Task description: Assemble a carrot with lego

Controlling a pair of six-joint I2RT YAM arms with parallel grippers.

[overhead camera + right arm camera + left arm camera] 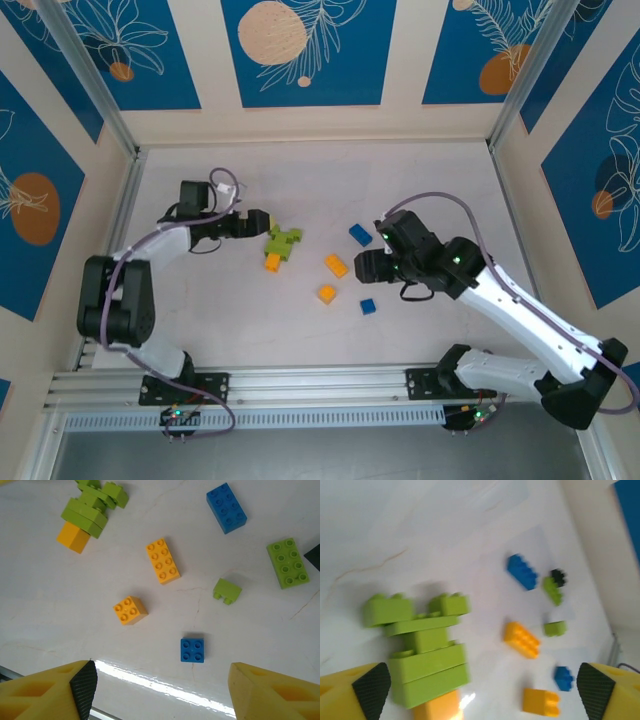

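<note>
The left pincer gaped empty just beside the green-and-orange lego stack, the right pincer wide and empty over loose bricks, bare worktop reaching every wall.

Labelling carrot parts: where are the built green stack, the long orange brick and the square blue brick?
built green stack (85,516): right wrist view, its wide lower bricks.
long orange brick (162,561): right wrist view, studded top.
square blue brick (192,650): right wrist view, studded top.
</note>
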